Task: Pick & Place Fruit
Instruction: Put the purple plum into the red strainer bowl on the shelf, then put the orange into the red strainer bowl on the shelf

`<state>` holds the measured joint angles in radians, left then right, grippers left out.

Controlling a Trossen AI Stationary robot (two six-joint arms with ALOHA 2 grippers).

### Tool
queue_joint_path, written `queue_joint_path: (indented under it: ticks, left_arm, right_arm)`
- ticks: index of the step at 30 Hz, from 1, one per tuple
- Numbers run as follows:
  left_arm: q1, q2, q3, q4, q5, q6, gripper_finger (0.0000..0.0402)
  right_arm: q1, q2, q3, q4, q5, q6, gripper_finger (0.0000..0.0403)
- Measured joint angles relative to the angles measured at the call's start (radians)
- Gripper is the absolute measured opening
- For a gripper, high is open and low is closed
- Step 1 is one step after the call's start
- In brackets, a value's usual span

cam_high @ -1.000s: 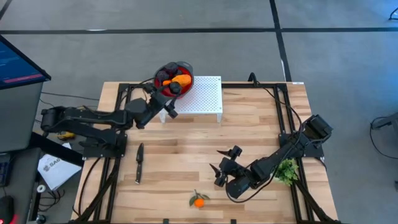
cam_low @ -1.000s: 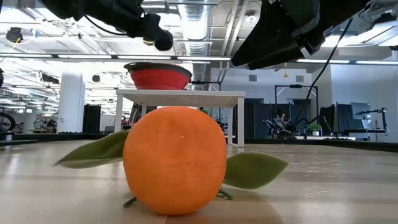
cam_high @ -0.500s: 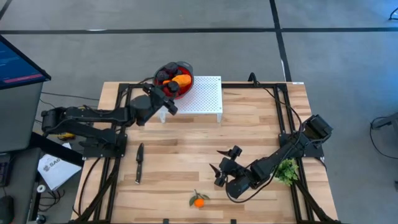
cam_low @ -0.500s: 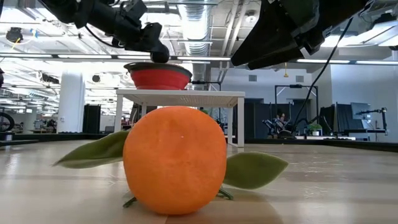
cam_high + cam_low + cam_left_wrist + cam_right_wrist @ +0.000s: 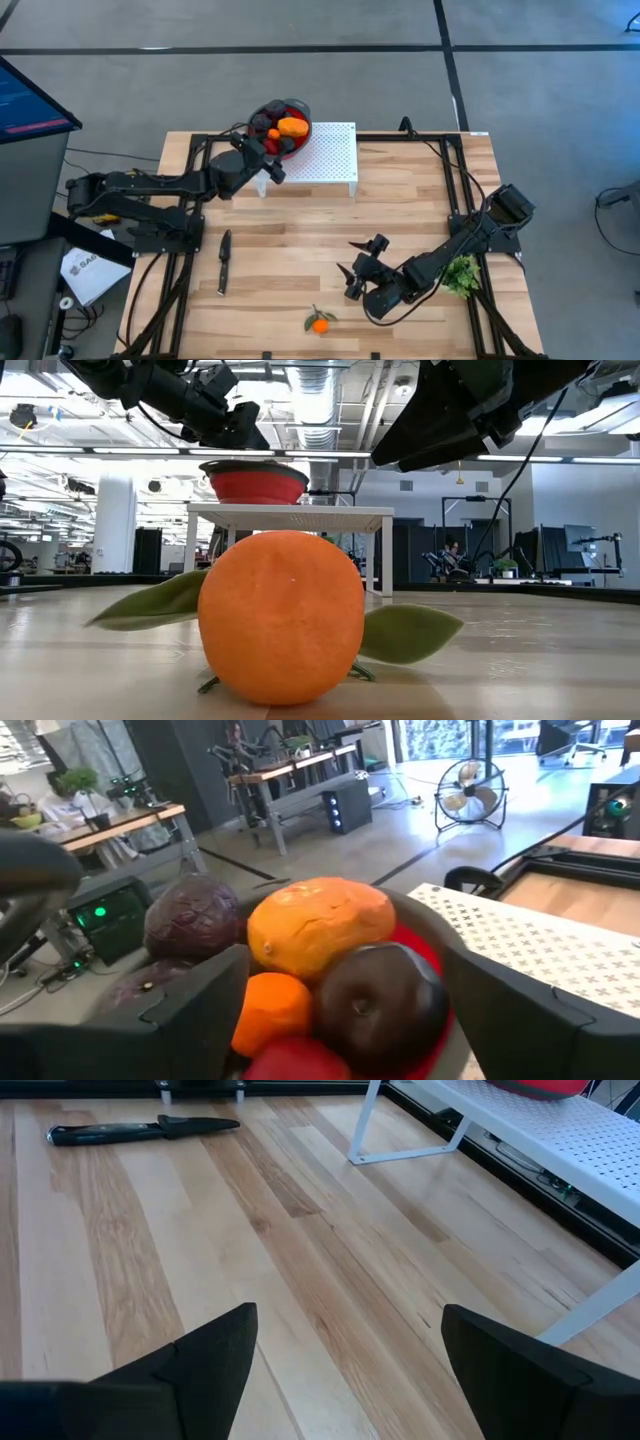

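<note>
A red bowl (image 5: 304,117) stands on a white perforated stand (image 5: 330,155) near the far edge. It holds fruit: an oblong orange-yellow piece (image 5: 320,925), dark purple round ones (image 5: 380,1000), a small orange ball (image 5: 272,1010) and a red one. My left gripper (image 5: 266,158) hovers open just left of the bowl, its fingers (image 5: 200,995) apart in front of the fruit. One small orange with green leaves (image 5: 320,323) lies on the table near the near edge. My right gripper (image 5: 357,270) hangs open above the table, right of that orange and farther back.
A black knife (image 5: 223,262) lies on the table's left half. A green leafy sprig (image 5: 462,272) lies by the right arm, near the right edge. Bare wood spreads across the middle of the table, between the stand and the orange (image 5: 282,618).
My left gripper has come down a little and opened wider, at the height of the bowl's rim. The right arm, the bowl and the orange on the table have kept still.
</note>
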<state>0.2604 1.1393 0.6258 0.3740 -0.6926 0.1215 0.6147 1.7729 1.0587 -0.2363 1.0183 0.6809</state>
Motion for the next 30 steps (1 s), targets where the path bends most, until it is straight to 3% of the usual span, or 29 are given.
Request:
queue_joint_path:
  ticks: [8,11,15,17,19,24,26,30]
  left_arm:
    - [-0.016,-0.083,0.000,0.006,0.031,-0.001,0.0332]
    - [-0.057,-0.158,0.001,0.011,0.124,-0.028,0.0332]
    - [-0.149,-0.237,0.001,0.009,0.324,-0.074,0.0320]
    - [-0.215,-0.257,0.001,0.001,0.410,-0.096,0.0310]
    - [-0.289,-0.258,0.001,-0.006,0.464,-0.117,0.0300]
    - [-0.471,-0.213,-0.001,-0.078,0.482,-0.183,0.0279]
    - [-0.535,-0.179,-0.013,-0.079,0.481,-0.219,0.0273]
    - [-0.626,-0.086,-0.051,-0.075,0.480,-0.301,0.0262]
  right_arm:
    - [0.000,0.000,0.000,0.005,0.000,0.000,0.0311]
    - [0.000,0.000,0.000,0.008,0.000,-0.004,0.0311]
    - [0.000,0.039,-0.001,0.066,-0.021,-0.079,0.0311]
    - [-0.002,0.064,0.000,0.135,-0.127,-0.152,0.0311]
    - [-0.012,0.082,0.000,0.197,-0.304,-0.244,0.0311]
    - [-0.074,0.094,0.000,0.321,-0.799,-0.375,0.0310]
    - [-0.101,0.108,0.001,0.357,-0.935,-0.433,0.0307]
    - [-0.142,0.164,0.009,0.386,-1.090,-0.593,0.0296]
